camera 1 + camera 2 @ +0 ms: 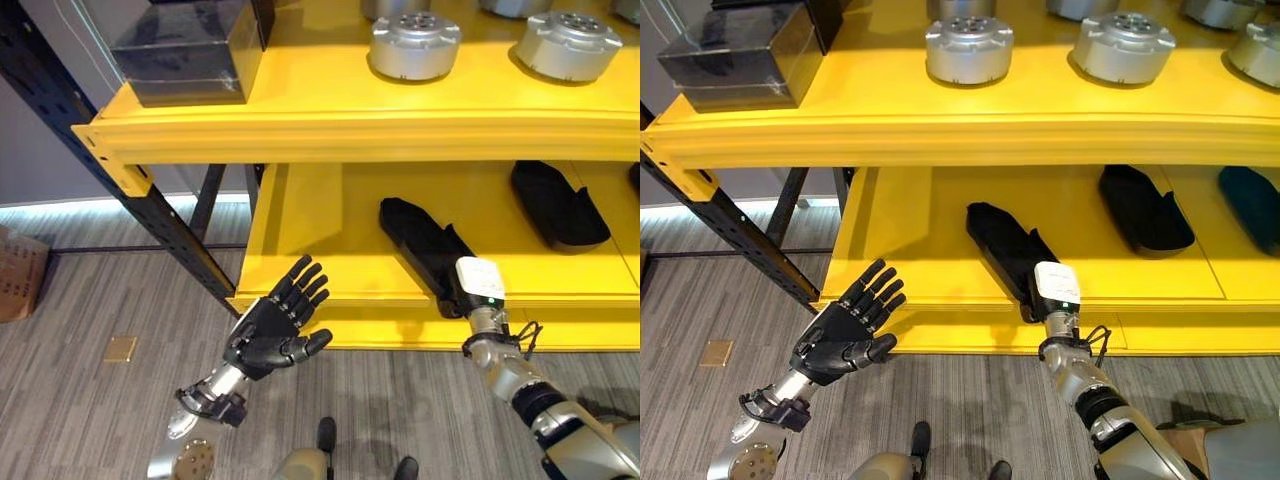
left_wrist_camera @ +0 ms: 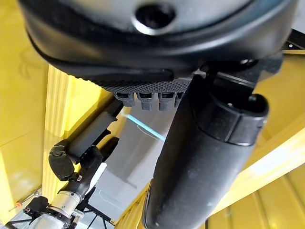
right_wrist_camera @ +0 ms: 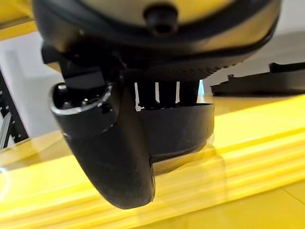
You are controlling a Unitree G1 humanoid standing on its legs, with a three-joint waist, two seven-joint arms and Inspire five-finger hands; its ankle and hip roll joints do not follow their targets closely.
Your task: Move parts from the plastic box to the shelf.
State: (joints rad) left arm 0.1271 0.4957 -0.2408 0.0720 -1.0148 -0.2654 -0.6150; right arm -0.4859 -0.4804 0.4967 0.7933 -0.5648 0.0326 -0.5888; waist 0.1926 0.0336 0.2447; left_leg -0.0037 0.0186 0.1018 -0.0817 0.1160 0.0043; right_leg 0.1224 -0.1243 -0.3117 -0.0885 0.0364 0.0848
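You are gripping, with the right hand (image 1: 478, 283) curled on its near end at lower centre, a rigid, light-looking black moulded part (image 1: 425, 245); left hand (image 1: 275, 325) is hanging spread.

Round metal parts (image 1: 414, 45) sit on the upper shelf (image 1: 300, 125), right of a box (image 1: 188, 50); flat parts (image 1: 425, 245) lie below.
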